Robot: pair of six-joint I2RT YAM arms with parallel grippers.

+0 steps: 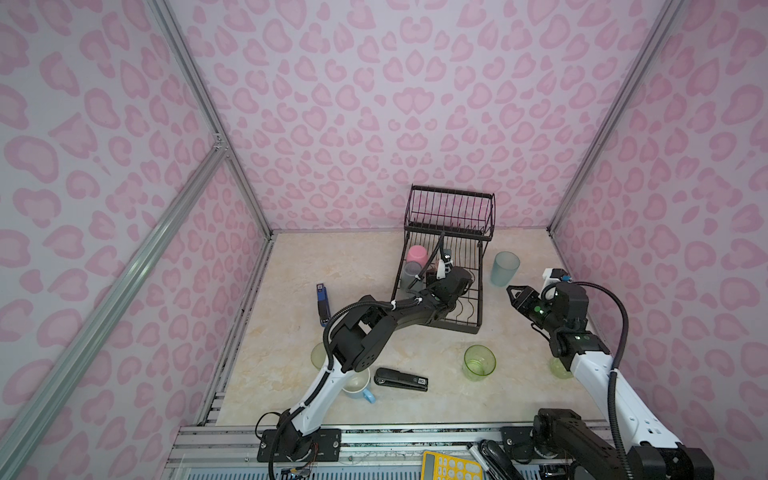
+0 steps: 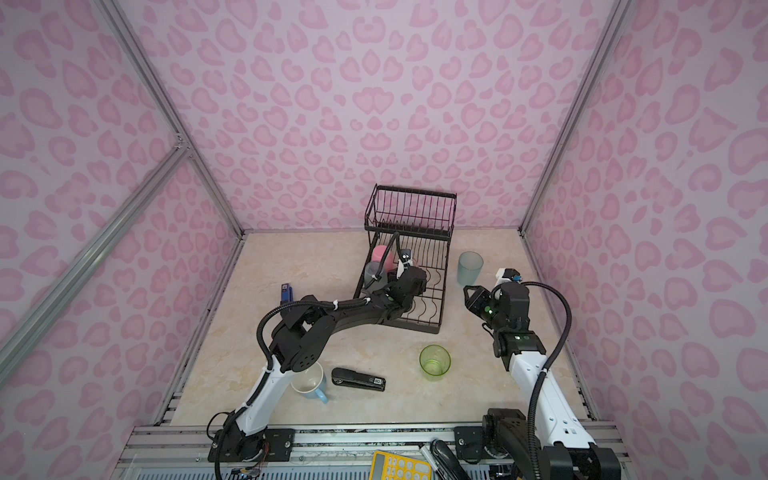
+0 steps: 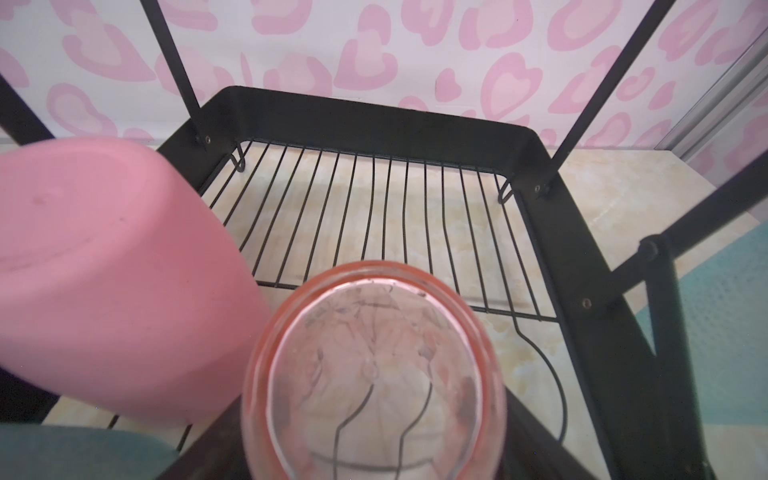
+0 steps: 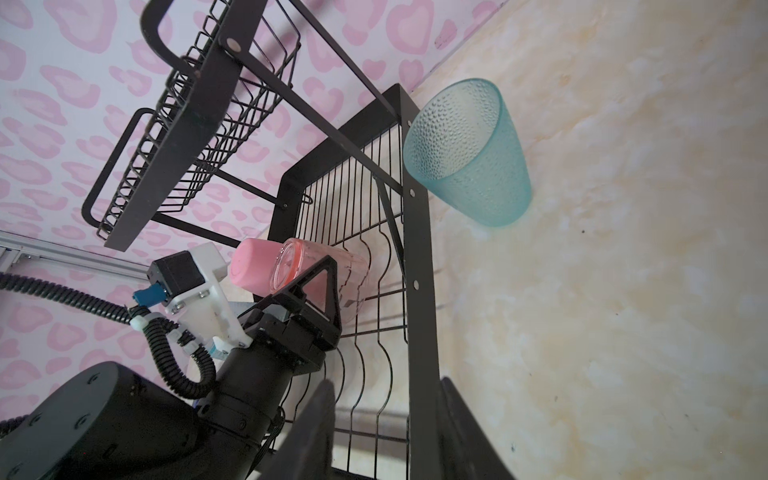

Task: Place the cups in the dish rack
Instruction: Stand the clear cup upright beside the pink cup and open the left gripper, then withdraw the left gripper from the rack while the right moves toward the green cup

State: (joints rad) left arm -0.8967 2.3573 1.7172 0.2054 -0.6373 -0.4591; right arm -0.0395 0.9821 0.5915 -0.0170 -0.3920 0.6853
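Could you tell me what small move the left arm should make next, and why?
Probably open the left gripper: its pinkish cup is upside down in the lower tray of the rack, beside the pink cup, and looks seated.

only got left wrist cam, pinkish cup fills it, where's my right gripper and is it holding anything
Observer: The right gripper hangs open and empty, to the right of the dish rack.
Operator: what's loose near the front
Observer: A clear green cup stands upright on the table, nearer the arm bases than the rack.
Operator: top basket got anything
Observer: No, the raised basket is empty.
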